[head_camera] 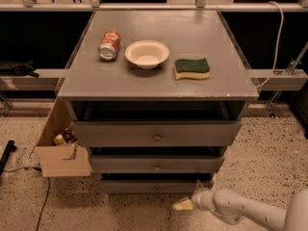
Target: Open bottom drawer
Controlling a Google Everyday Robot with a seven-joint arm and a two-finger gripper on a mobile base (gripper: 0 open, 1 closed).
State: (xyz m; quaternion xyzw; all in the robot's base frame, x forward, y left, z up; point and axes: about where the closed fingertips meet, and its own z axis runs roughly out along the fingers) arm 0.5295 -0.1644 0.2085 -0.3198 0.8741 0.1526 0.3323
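The bottom drawer (130, 186) is the lowest and narrowest grey front of the cabinet, just above the speckled floor. A small round knob (156, 188) sits at its centre, and a thin dark gap shows above the front. My gripper (184, 204) hovers low over the floor, right of the knob and slightly in front of the drawer's right end. It is not touching the knob. Its white arm (240, 211) reaches in from the lower right corner.
Above are the middle drawer (156, 165) and the top drawer (156, 134). A red can (109, 44), a white bowl (147, 53) and a green-yellow sponge (192, 68) rest on the cabinet top. An open cardboard box (62, 153) stands at the cabinet's left.
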